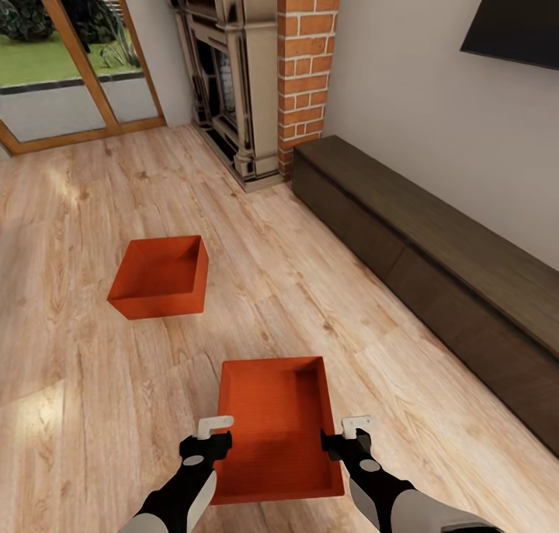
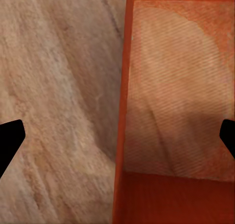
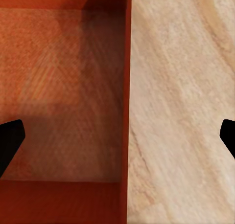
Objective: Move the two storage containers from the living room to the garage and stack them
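Two red-orange storage containers rest on the living room's light wood plank floor [image 1: 78,378]. The nearer container [image 1: 276,432] lies right in front of me, and the other container [image 1: 159,277] sits farther off to the left. My left gripper [image 1: 211,440] hangs over the near container's left wall, my right gripper [image 1: 347,438] over its right wall. In the left wrist view the left gripper [image 2: 117,141] is open and straddles the wall of the container [image 2: 171,87]. In the right wrist view the right gripper [image 3: 117,141] is likewise open astride the container's [image 3: 63,87] wall.
A brick-and-dark fireplace [image 1: 241,75] stands ahead. A long dark low cabinet [image 1: 435,269] runs along the right wall under a dark screen [image 1: 516,17]. Glazed wooden doors [image 1: 70,60] are at the far left. Open wood floor lies between the containers and to the left.
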Robot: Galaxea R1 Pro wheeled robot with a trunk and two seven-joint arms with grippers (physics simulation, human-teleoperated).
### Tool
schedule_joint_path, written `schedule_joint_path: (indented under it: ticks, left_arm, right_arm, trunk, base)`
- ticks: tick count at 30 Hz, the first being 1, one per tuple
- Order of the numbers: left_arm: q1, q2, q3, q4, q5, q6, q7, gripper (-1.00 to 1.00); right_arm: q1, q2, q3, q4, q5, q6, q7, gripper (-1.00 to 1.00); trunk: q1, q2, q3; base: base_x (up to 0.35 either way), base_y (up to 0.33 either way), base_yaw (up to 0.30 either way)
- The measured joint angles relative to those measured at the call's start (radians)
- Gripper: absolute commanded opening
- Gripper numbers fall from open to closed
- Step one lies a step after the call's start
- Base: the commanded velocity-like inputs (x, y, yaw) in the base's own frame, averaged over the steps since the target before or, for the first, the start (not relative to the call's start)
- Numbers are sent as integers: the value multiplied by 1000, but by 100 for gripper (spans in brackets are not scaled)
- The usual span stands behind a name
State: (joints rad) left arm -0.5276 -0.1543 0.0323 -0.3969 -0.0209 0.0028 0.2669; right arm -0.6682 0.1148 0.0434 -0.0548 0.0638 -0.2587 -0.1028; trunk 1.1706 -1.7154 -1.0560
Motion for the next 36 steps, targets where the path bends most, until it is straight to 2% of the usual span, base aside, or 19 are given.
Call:
schedule_joint_path:
  ticks: [36]
  left_arm:
    - [0,0,-2,1,-1,5,0,100]
  right_arm:
    - [0,0,0,0,0,-1,0,100]
  trunk:
    - [138,-252,-113]
  base:
    - [0,0,0]
